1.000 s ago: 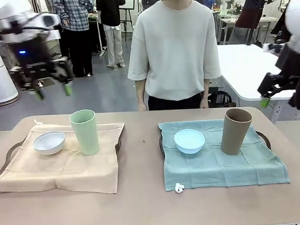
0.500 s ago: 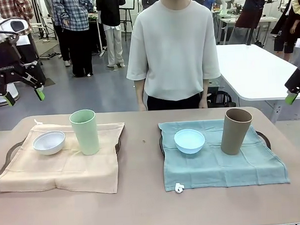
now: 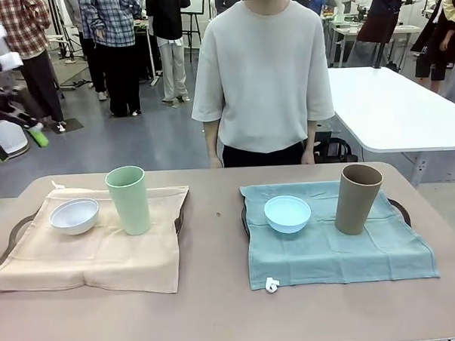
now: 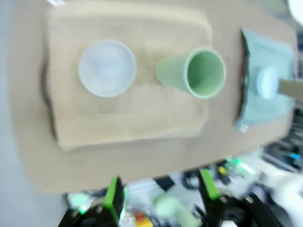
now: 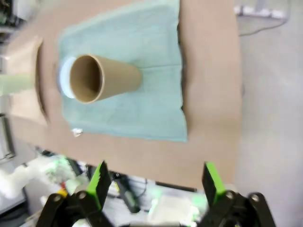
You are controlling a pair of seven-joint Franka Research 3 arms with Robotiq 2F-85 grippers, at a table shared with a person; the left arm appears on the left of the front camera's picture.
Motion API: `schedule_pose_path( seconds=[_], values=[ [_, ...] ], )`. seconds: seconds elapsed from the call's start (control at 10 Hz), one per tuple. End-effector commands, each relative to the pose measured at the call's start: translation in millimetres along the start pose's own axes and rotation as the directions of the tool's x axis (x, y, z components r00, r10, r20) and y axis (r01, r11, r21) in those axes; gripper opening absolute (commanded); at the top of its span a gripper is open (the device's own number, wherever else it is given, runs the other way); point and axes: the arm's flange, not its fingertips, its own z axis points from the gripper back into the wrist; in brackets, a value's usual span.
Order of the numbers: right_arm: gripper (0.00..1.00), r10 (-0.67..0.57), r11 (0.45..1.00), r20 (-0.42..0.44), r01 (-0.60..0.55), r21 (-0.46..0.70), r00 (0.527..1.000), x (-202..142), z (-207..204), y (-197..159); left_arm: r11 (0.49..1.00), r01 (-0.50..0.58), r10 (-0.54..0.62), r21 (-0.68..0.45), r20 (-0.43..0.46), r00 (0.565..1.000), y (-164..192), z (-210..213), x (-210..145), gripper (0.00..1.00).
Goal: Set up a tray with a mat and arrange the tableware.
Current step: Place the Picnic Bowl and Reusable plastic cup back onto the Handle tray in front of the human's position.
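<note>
A: How far along is it?
B: It looks finished. At left, a beige mat [image 3: 95,248] holds the white bowl [image 3: 74,216] and green cup [image 3: 129,199]; at right, a blue mat [image 3: 333,245] holds the blue bowl [image 3: 287,213] and brown cup [image 3: 356,198].
A: The pincers?
B: The left pincer [image 4: 161,196] and right pincer [image 5: 154,182] gape empty, high above the tabletop [image 3: 218,307].

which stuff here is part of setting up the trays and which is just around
Part of the job:
- white bowl and pale green cup on the beige mat
- light blue bowl and tan-brown cup on the teal mat
- dark trays under the mats

Just around:
- white side table
- person standing at the far edge
</note>
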Motion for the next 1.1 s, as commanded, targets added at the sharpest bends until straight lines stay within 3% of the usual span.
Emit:
schedule_pose_path(
  seconds=[0.0,0.2,0.6,1.0],
  values=[
    [1.0,-0.03,0.961,0.013,0.025,0.274,0.999,-5.6,17.1,-41.7,0.971,-0.023,0.012,-0.238,-0.046,0.999,41.7,20.3,-13.9,0.82],
    [1.0,-0.051,0.895,0.037,0.029,0.444,0.998,-18.4,25.8,-74.2,0.915,-0.073,0.067,-0.396,-0.03,0.997,69.2,20.7,-26.4,0.82],
    [1.0,-0.157,0.793,0.095,0.068,0.605,0.983,-52.9,45.2,-144.4,0.768,-0.184,0.26,-0.613,0.037,0.965,153.6,32.5,-69.7,0.82],
    [1.0,-0.222,0.731,0.134,0.074,0.678,0.966,-77.5,54.9,-174.6,0.685,-0.245,0.365,-0.687,0.032,0.93,166.5,27.3,-85.6,0.82]
  ],
)
